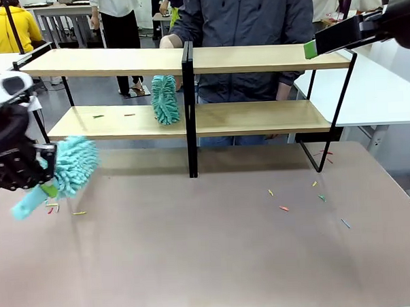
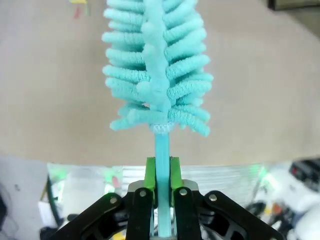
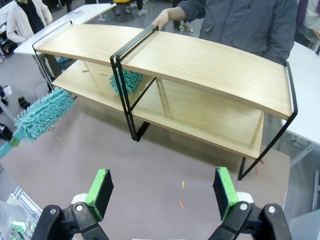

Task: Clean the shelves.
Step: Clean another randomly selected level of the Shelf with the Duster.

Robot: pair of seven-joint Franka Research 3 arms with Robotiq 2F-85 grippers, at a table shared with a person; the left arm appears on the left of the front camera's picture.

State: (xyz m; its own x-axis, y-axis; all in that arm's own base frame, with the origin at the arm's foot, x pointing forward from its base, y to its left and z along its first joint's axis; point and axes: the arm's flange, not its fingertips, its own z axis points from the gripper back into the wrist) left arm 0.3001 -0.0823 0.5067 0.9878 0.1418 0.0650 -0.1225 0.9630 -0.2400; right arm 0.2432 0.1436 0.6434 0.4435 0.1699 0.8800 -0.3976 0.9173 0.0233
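Observation:
The shelves [image 1: 258, 117] stand across the far half of the table, two wooden boards on a black frame with a centre post [image 1: 189, 106]. At the table's left edge, my left gripper [image 1: 49, 189] is shut on the thin handle of a teal fluffy duster [image 1: 73, 165], whose head points toward the rack's left end without touching it. In the left wrist view the green pads [image 2: 150, 172] clamp the handle below the duster head [image 2: 157, 75]. My right gripper [image 1: 311, 49] hangs open, in front of the rack's right end, holding nothing [image 3: 162, 187].
A second teal duster [image 1: 165, 99] stands on the lower board just left of the centre post. A person behind the rack rests a hand [image 1: 169, 41] on the top board. Small coloured scraps lie on the lower board [image 1: 98, 117] and the table [image 1: 283, 208].

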